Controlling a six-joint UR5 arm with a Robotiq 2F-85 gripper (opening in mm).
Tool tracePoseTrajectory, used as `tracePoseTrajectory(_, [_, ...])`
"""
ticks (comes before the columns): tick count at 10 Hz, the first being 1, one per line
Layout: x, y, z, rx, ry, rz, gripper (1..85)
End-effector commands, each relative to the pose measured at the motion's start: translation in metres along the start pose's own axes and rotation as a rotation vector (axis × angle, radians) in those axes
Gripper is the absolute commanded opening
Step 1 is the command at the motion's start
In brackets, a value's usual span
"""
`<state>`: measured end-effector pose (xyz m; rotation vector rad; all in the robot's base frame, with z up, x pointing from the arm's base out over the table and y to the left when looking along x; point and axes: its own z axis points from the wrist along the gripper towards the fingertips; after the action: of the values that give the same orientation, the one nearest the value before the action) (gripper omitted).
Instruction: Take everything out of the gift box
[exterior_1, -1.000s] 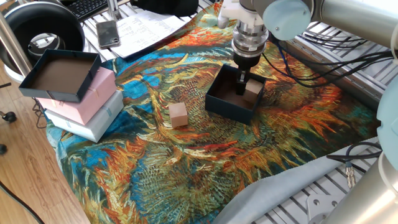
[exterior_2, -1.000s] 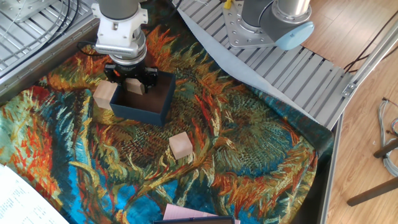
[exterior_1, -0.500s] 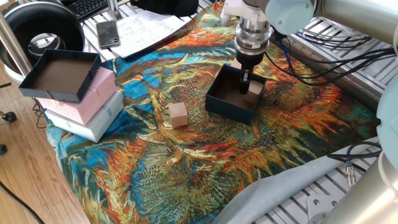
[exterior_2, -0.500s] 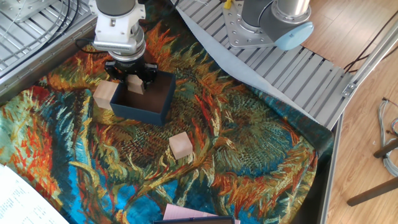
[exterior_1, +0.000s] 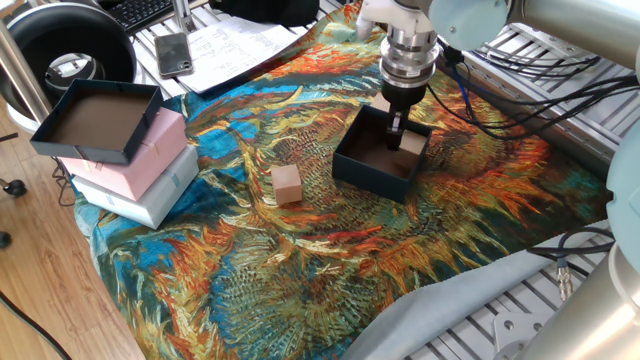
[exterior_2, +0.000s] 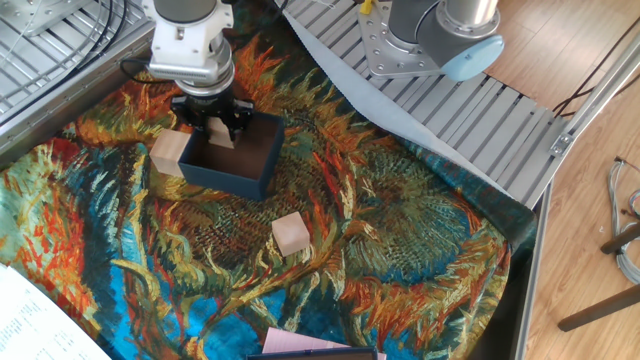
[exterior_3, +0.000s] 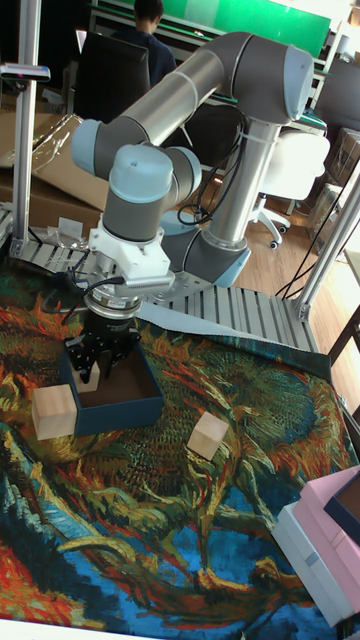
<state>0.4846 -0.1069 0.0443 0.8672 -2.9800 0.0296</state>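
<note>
Inside the gift box (exterior_1: 378, 165) (exterior_2: 232, 160) (exterior_3: 112, 396), one wooden cube (exterior_1: 410, 145) (exterior_2: 221, 137) (exterior_3: 89, 384) stands at the corner beneath the arm, raised partly above the brown floor. The gripper (exterior_1: 397, 128) (exterior_2: 211, 123) (exterior_3: 103, 366) reaches down into that corner with its two fingers closed on opposite faces of this cube. The rest of the box floor is bare. A second cube (exterior_2: 169, 154) (exterior_3: 54, 412) sits on the patterned cloth (exterior_1: 300, 250) (exterior_2: 400, 230) (exterior_3: 200, 520) just beside the box's outer wall, on the side away from the open cloth. A third cube (exterior_1: 287, 184) (exterior_2: 291, 234) (exterior_3: 209, 435) lies on the cloth well apart from the box, with open cloth around it. At the cloth's edge, a dark lid (exterior_1: 96, 120) with a brown inside rests on a pink box (exterior_1: 150, 155) stacked on a white box (exterior_1: 150, 198). Bare ribbed metal table (exterior_2: 490, 120) borders the cloth.
</note>
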Motion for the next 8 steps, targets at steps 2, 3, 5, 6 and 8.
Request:
tracePoseTrajectory(2, [-0.009,0.023,-0.005,-0.087,-0.026,0.138,36.7])
tracePoseTrajectory(3, [-0.008,0.021,-0.006,-0.078,-0.017,0.131,36.0])
tracePoseTrajectory(5, [-0.001,-0.004,-0.006,0.020,0.012,0.039,39.0])
tracePoseTrajectory(6, [0.001,-0.011,-0.007,0.048,0.020,0.034,40.0])
tracePoseTrajectory(8, [0.007,-0.022,-0.010,0.078,0.030,0.010,41.0])
